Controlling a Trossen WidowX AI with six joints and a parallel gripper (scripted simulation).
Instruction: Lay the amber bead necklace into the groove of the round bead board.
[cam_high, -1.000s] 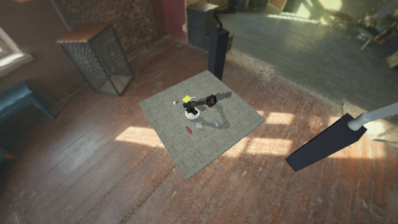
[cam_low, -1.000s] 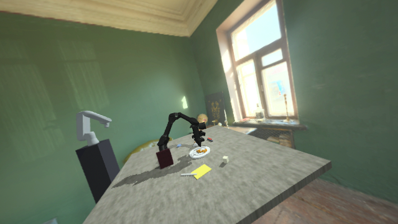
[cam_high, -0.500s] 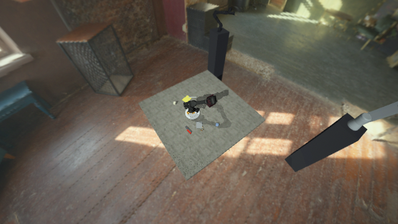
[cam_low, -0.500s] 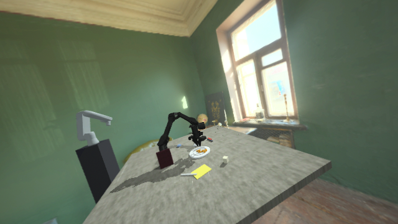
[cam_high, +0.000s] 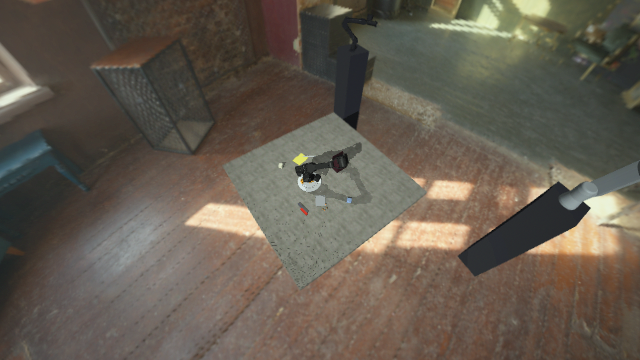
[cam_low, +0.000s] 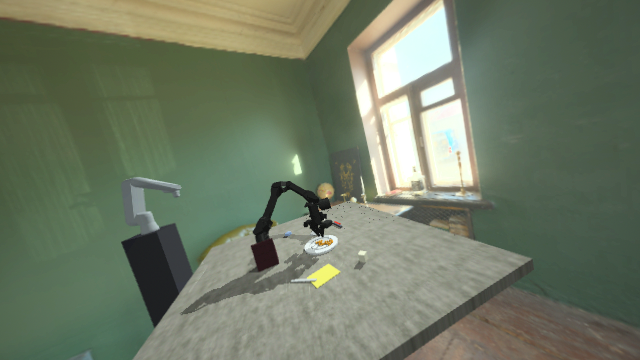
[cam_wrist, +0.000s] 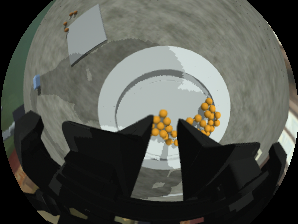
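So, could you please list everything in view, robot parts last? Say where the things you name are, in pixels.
Table (cam_high: 300, 260) (cam_low: 425, 290) (cam_wrist: 260, 80): one, grey, centre
Bead board (cam_high: 310, 189) (cam_low: 311, 252) (cam_wrist: 112, 95): one, white, on table
Necklace (cam_low: 324, 243) (cam_wrist: 205, 106): one, amber, on board
Flat square (cam_high: 320, 200) (cam_wrist: 86, 37): one, grey, near board
Small bits (cam_high: 325, 207) (cam_wrist: 66, 30): several, orange, beside square
Block (cam_high: 349, 200) (cam_low: 287, 234) (cam_wrist: 36, 82): one, blue, on table
Long item (cam_high: 304, 211) (cam_low: 338, 224): one, red and dark, on table
Sheet (cam_high: 300, 159) (cam_low: 324, 276): one, yellow, on table
Stick (cam_low: 302, 280): one, white, by sheet
Cube (cam_high: 281, 165) (cam_low: 362, 256): one, cream, near sheet
Pedestals (cam_high: 350, 82) (cam_low: 157, 275): two, dark, beyond table, each with another arm
Window (cam_low: 414, 115): one, pale frame, green wall
Arm (cam_high: 320, 165) (cam_low: 272, 202): one, black, on table
Gripper (cam_low: 321, 235) (cam_wrist: 165, 120): one, black, over board
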